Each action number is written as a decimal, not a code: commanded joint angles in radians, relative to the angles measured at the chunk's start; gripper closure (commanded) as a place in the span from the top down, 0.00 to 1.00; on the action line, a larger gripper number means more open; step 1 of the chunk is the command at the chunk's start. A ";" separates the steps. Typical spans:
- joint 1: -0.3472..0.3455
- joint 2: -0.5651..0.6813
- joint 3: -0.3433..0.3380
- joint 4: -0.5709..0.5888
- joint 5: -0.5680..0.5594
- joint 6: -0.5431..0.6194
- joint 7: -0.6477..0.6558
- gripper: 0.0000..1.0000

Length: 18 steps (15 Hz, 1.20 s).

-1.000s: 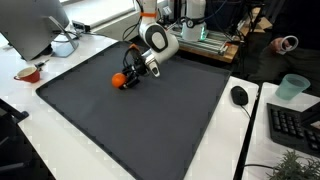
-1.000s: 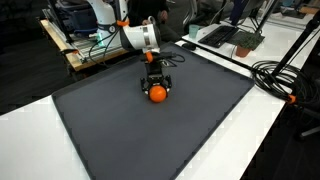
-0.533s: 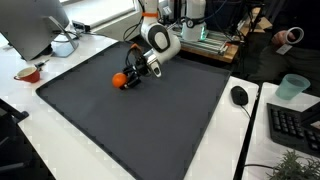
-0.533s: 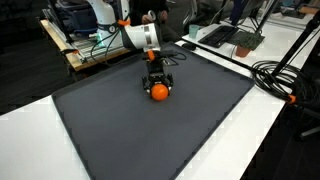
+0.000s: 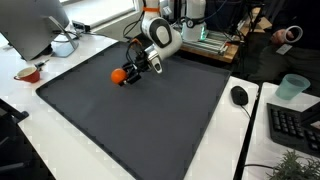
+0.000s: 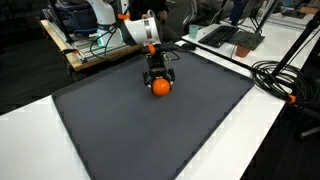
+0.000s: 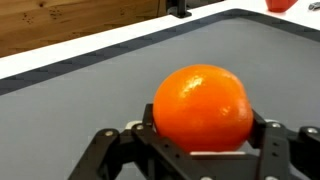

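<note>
An orange (image 7: 200, 108) sits between the two black fingers of my gripper (image 7: 203, 125), which press on both of its sides. In both exterior views the gripper (image 5: 128, 76) (image 6: 159, 82) points nearly sideways and holds the orange (image 5: 119, 75) (image 6: 159, 87) a little above the dark grey mat (image 5: 130, 120) (image 6: 150, 130), near the mat's far side.
A monitor (image 5: 30, 25) and a red cup (image 5: 28, 73) stand beside the mat. A mouse (image 5: 239, 95), a keyboard (image 5: 295, 125) and a teal cup (image 5: 292, 87) lie on the white table. Cables (image 6: 285, 75) run along an edge.
The gripper has lifted slightly with the orange in it and shifted a little toward the mat's far edge.
</note>
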 commanded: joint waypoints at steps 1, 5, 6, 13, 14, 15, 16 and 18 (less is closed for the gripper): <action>0.001 -0.048 0.003 -0.041 0.000 -0.014 -0.014 0.56; 0.000 -0.061 0.003 -0.052 0.000 -0.014 -0.016 0.56; 0.001 -0.062 0.003 -0.052 0.000 -0.015 -0.016 0.56; 0.000 -0.063 0.003 -0.053 0.000 -0.013 -0.017 0.56; 0.001 -0.063 0.003 -0.053 0.000 -0.013 -0.018 0.56; 0.001 -0.064 0.003 -0.054 0.000 -0.013 -0.018 0.56; 0.001 -0.064 0.003 -0.054 0.000 -0.014 -0.018 0.56; 0.000 -0.061 0.002 -0.053 0.000 -0.011 -0.019 0.56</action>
